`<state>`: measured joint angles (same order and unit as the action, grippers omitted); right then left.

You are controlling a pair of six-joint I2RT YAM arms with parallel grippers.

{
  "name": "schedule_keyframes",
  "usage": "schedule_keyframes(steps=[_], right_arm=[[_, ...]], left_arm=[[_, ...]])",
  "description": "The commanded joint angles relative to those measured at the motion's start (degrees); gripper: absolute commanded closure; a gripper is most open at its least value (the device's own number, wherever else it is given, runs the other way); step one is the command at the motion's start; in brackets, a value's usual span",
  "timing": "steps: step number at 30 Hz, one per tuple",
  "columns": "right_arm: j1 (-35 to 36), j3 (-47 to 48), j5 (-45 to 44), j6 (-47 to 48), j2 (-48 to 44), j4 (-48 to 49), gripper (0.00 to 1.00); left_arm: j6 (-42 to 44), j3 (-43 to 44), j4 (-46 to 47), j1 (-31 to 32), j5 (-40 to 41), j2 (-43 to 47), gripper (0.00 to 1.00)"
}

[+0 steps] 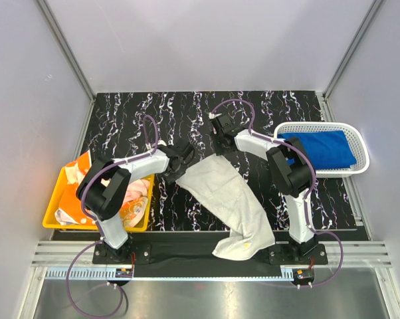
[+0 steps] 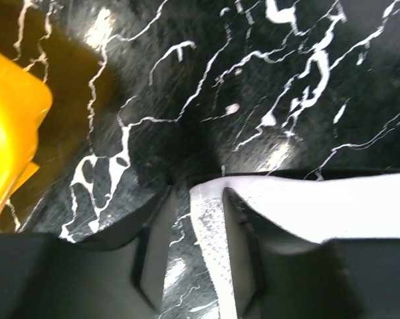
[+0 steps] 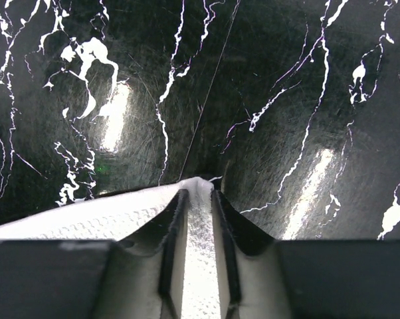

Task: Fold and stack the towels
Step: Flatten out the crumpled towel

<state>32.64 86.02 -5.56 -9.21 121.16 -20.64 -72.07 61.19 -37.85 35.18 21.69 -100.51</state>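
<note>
Top external view: nearest the arm bases, the crumpled near end of an off-white towel (image 1: 230, 203) lies over the front edge of the bench (image 1: 120, 126), a black marble-look surface with white veins. From there the towel's long axis runs diagonally away and to the left, widening into a soft, wrinkled, roughly rectangular sheet. Its far edge spans between the two tools.

The left tool (image 1: 185, 165) sits at the far left corner of the towel. The right tool (image 1: 221, 149) sits at the far right corner, a little farther back.

To the left, near the left arm, a yellow bin (image 1: 54, 199) of smooth plastic holds an orange-and-white towel (image 1: 130, 209) in a loose heap. To the right, a white basket (image 1: 319, 126) with perforated walls holds a blue towel (image 1: 323, 147), folded and flat.

Left wrist view: the left tool (image 2: 197, 196) has its jaws apart around a strip of the off-white towel (image 2: 333, 206). The dimpled cloth hugs one finger and runs behind it, with bare bench showing beside the other. A corner of the yellow bin (image 2: 10, 133) lies beyond.

Right wrist view: the right tool (image 3: 200, 196) is closing on the off-white towel (image 3: 199, 266), the dimpled weave filling the narrow gap between its fingers.
</note>
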Motion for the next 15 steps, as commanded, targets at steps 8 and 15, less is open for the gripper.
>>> schedule_keyframes(steps=[8,15], right_arm=[[0.7,0.9,-1.6,0.4,0.0,-0.4,0.84],[0.7,1.1,-2.1,-0.6,-3.9,-1.8,0.98]], left_arm=[[4.4,1.1,6.6,-1.7,-2.1,-2.7,1.0],[15.2,5.1,7.6,-1.7,-0.7,0.7,1.0]])
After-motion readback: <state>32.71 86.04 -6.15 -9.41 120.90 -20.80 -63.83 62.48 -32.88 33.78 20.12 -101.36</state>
